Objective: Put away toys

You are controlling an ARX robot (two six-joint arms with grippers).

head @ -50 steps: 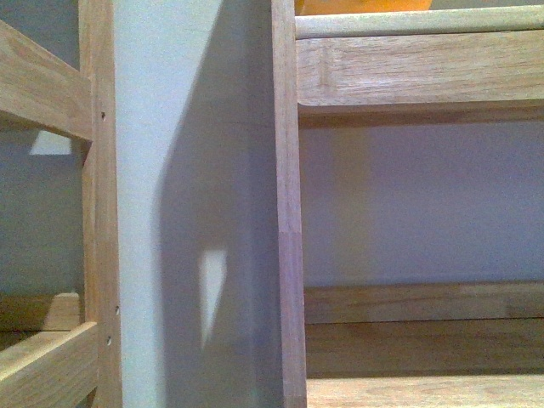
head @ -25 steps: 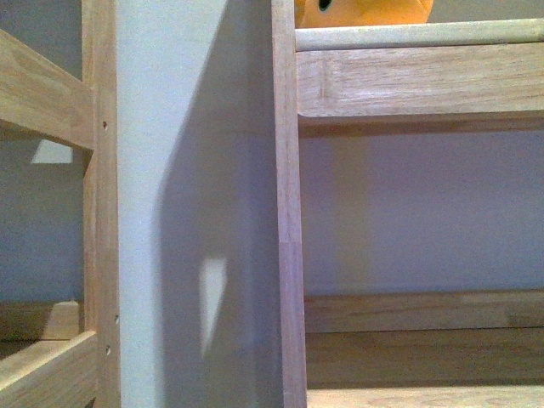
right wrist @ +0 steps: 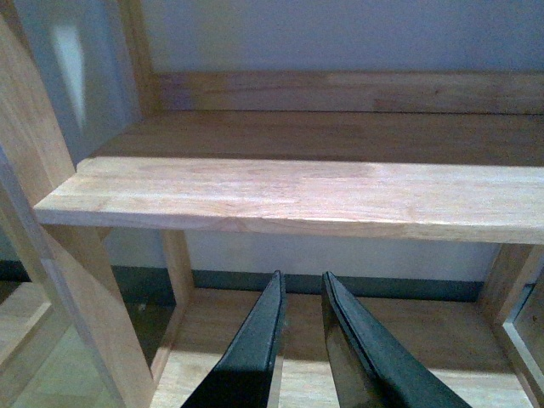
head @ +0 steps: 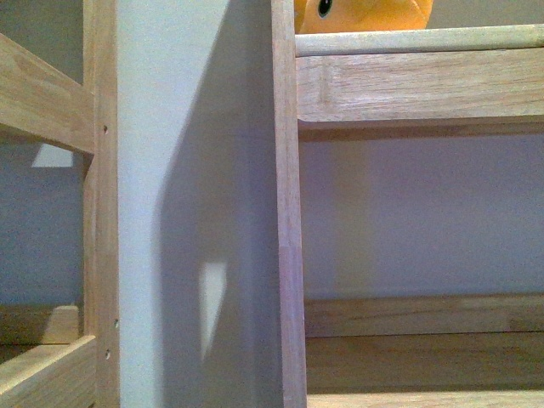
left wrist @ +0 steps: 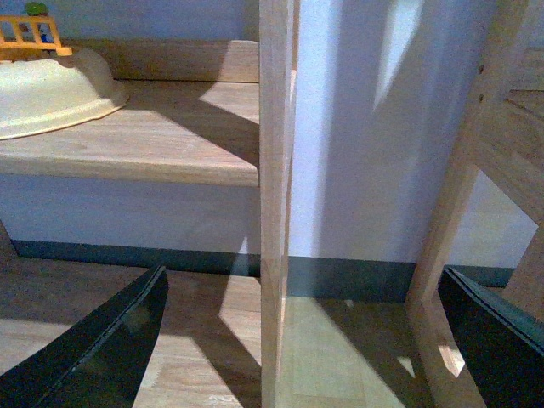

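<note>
Hovering left fingers spread, right fingers near-closed

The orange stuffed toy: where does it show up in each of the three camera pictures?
Front view: the orange stuffed toy peeks over the upper shelf rail at the top edge, right of the wooden post.
Left wrist view: not in it.
Right wrist view: not in it.
Shared landmark: the pale wooden shelving against the white wall appears in all three views.

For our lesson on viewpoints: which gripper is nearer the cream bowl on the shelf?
Left, probably. The left gripper faces the cream bowl; the right gripper faces another shelf, bowl unseen.
</note>
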